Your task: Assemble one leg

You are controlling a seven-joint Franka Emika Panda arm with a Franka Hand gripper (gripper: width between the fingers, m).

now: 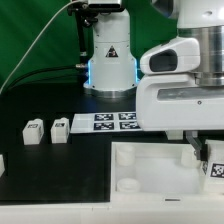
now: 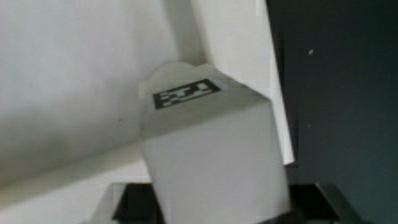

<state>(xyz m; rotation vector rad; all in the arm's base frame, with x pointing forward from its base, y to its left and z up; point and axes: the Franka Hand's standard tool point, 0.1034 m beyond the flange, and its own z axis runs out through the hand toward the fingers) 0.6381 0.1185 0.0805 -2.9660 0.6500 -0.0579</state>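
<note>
My gripper [image 1: 207, 150] is at the exterior view's right, over the right end of the large white tray [image 1: 150, 172]. It is shut on a white leg [image 1: 213, 163] whose black-and-white tag faces the camera. In the wrist view the gripper [image 2: 214, 207] holds that leg [image 2: 214, 150] between its dark fingers [image 2: 135, 205]. The leg's tag [image 2: 183, 95] is near its far tip, which lies close to the tray's edge [image 2: 228, 40]. Two more legs [image 1: 35, 131] [image 1: 60, 128] stand on the black table at the left.
The marker board [image 1: 105, 122] lies flat in front of the robot base [image 1: 110, 60]. Part of another white piece [image 1: 2, 162] shows at the exterior view's left edge. A round socket [image 1: 128, 184] sits in the tray's near corner.
</note>
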